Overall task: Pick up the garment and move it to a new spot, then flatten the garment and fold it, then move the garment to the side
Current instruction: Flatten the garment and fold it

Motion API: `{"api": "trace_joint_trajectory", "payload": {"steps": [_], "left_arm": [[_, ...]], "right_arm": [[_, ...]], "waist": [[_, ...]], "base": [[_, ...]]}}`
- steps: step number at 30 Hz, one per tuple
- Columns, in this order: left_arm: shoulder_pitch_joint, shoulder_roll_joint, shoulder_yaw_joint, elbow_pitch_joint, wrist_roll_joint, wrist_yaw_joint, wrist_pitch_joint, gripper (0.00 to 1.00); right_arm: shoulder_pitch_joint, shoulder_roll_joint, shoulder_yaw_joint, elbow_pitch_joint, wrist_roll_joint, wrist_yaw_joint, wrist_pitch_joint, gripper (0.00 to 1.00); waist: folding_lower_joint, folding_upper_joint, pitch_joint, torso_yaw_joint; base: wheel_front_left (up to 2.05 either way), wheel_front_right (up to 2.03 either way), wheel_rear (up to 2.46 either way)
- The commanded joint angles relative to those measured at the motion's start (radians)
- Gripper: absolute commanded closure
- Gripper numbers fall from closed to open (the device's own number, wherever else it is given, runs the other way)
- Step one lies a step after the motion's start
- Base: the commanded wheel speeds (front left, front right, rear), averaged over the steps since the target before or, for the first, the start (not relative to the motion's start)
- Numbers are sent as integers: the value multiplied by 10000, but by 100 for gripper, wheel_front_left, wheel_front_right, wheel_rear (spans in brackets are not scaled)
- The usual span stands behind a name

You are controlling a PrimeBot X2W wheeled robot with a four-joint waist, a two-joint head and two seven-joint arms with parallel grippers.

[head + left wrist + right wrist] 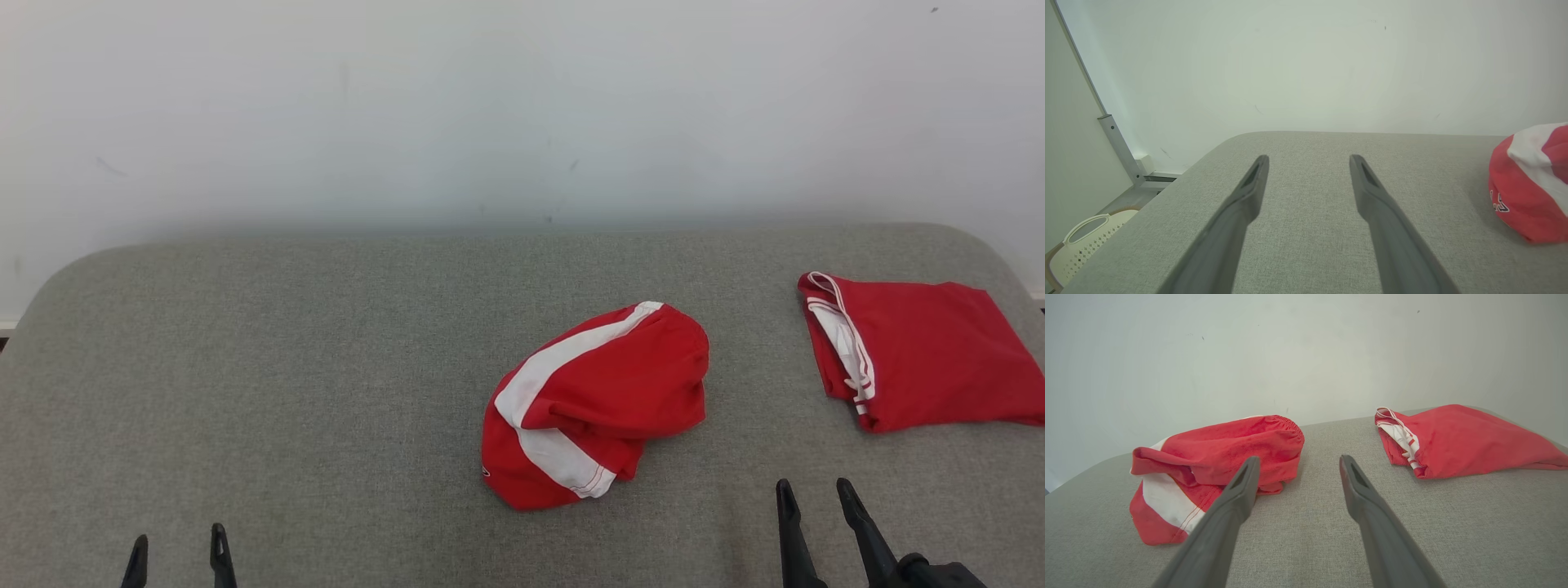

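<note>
The right claw [813, 483], at 5 o'clock in the head view, is wide open and holds nothing. The left claw [179, 535], at 7 o'clock, is wide open too and touches nothing. The crumpled red cloth garment with a white stripe [596, 400] lies at 11 o'clock from the right claw. A folded red cloth garment [922, 359] lies at 1 o'clock, by the right edge of the soft grey pad [286, 367]. Toward 9 o'clock is lots of open pad.
</note>
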Motion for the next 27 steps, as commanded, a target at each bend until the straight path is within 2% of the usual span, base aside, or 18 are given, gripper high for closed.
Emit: {"api": "trace_joint_trajectory", "payload": {"steps": [1,27], "left_arm": [[69,-29,29,15,5,-6,-33,0],[73,-42,-64,19,-111,88,-33,0]], "right_arm": [[75,1,-15,15,40,-23,2,0],[57,1,0,53,32,-23,2,0]], "waist": [[0,0,3,-2],[0,0,19,-34]], "base": [[0,0,0],[0,0,0]]}}
